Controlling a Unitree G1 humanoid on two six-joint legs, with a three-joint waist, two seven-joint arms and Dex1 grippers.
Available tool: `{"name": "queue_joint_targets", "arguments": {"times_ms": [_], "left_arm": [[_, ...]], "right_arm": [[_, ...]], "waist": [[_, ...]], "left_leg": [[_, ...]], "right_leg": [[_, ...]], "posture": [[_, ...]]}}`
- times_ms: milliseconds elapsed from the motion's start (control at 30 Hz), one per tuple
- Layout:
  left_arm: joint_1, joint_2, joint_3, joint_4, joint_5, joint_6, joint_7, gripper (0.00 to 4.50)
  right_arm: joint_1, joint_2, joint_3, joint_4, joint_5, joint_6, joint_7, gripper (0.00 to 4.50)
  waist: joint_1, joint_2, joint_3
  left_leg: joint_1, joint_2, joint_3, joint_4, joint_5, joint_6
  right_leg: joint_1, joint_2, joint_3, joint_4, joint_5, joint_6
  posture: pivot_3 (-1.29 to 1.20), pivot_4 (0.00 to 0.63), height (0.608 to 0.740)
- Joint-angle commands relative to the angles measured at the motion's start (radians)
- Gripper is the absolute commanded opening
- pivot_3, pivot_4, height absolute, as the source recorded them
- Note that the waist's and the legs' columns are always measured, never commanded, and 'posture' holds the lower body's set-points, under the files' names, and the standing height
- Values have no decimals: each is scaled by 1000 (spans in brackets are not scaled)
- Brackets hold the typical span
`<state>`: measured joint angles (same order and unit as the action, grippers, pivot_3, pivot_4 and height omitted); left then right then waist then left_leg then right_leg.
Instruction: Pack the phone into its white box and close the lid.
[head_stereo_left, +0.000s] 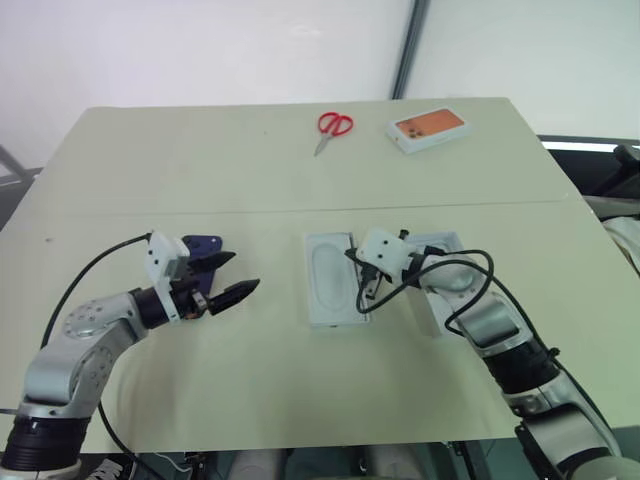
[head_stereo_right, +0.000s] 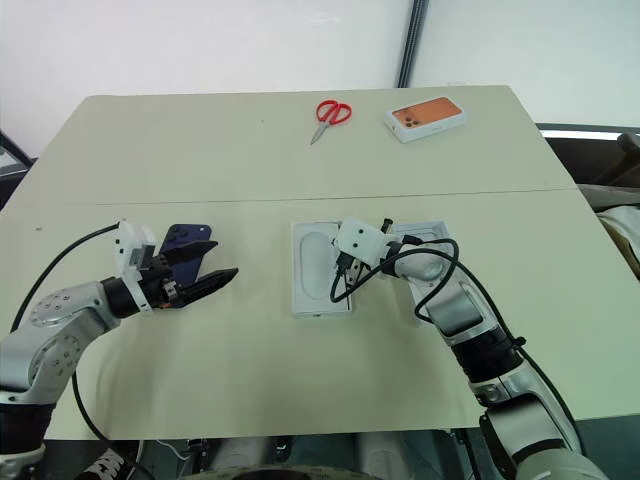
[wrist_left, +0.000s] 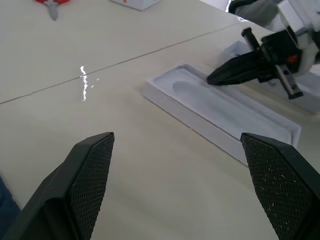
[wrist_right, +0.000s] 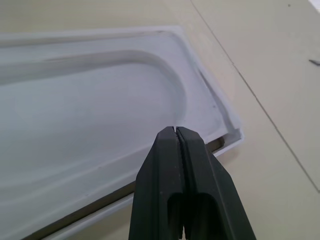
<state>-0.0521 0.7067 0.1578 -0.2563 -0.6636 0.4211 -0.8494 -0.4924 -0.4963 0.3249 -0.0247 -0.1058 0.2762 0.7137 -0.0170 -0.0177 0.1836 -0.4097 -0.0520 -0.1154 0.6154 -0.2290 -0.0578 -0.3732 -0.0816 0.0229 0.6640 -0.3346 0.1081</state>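
Your left gripper (head_stereo_left: 228, 278) hangs above the table (head_stereo_left: 250, 170) on the left, jaws spread wide and gripping nothing. The phone (head_stereo_right: 186, 240) lies flat on the table just behind it, partly hidden by the fingers. Your right gripper (wrist_right: 176, 131) has its fingers pressed together with nothing between them, tips over the right edge of the insert (head_stereo_left: 330, 280) close to its far end, which sits in the white box (wrist_right: 227, 145) at table centre. You cannot tell whether the tips touch the insert. The lid (head_stereo_left: 440, 243) lies to the right, under your right arm. Scissors (head_stereo_left: 332, 128) and the orange-phone box (head_stereo_left: 430, 130) sit at the far edge, well apart.
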Motion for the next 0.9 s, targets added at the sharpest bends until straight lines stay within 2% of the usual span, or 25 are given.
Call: {"name": "queue_joint_targets", "arguments": {"times_ms": [33,300,467,900], "left_arm": [[-3,6,31,-11,21,-51,-36,4302],[-9,-14,36,-22,30,-51,-32,4302],[-11,-27,38,-27,36,-47,-23,4302],[-32,-44,34,-13,54,-47,-7,4302]], "right_arm": [[-29,8,21,-20,-23,-30,16,52],[-5,-1,36,-10,-37,-55,55,52],[35,-23,90,29,-116,-113,51,52],[-37,6,10,-47,-66,-52,78,52]], "waist": [[1,0,0],[1,0,0],[0,0,0],[-1,0,0]], "left_leg": [[0,0,0,0,0,0],[0,0,0,0,0,0],[1,0,0,0,0,0],[2,0,0,1,1,1]], "right_leg": [[0,0,0,0,0,0],[0,1,0,1,0,0],[1,1,0,1,0,0],[1,2,0,2,0,0]], "posture": [[0,150,740],[0,150,740],[0,150,740],[0,150,740]]}}
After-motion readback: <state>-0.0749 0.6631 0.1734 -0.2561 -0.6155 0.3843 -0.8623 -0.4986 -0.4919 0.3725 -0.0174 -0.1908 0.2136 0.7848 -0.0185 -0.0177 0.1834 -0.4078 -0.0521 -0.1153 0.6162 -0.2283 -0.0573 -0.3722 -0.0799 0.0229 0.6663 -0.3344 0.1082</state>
